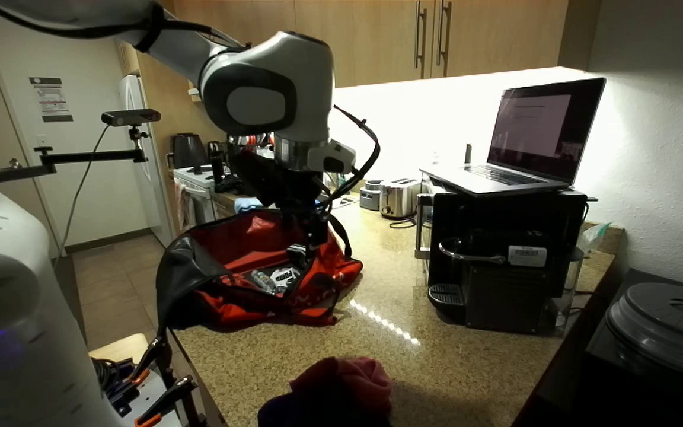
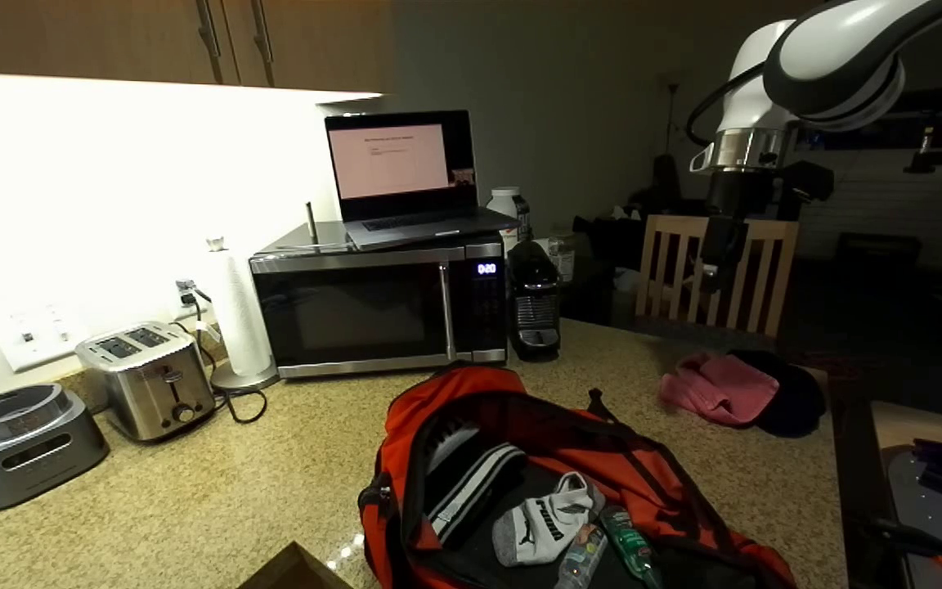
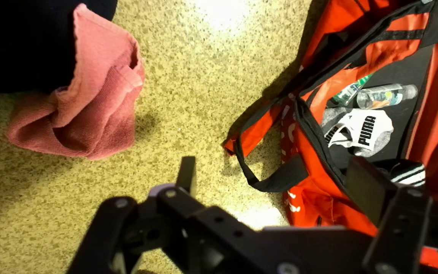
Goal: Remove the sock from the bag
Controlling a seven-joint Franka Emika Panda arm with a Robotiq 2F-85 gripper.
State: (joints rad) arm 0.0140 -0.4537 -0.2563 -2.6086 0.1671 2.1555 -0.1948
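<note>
As I look down through the wrist view, I have the gripper [image 3: 276, 179] hanging above the speckled counter [image 3: 203, 95], its jaws spread wide. The sock [image 2: 538, 528], white and grey with black lettering, lies inside the open red bag [image 2: 634, 483], on its dark floor between two small bottles [image 2: 581, 556] and a black-and-white striped piece [image 2: 475, 491]. Outside, on the counter and well apart from the bag, I see a pink cloth [image 2: 716, 388] touching a dark thing [image 2: 794, 401], too dim for me to name.
</note>
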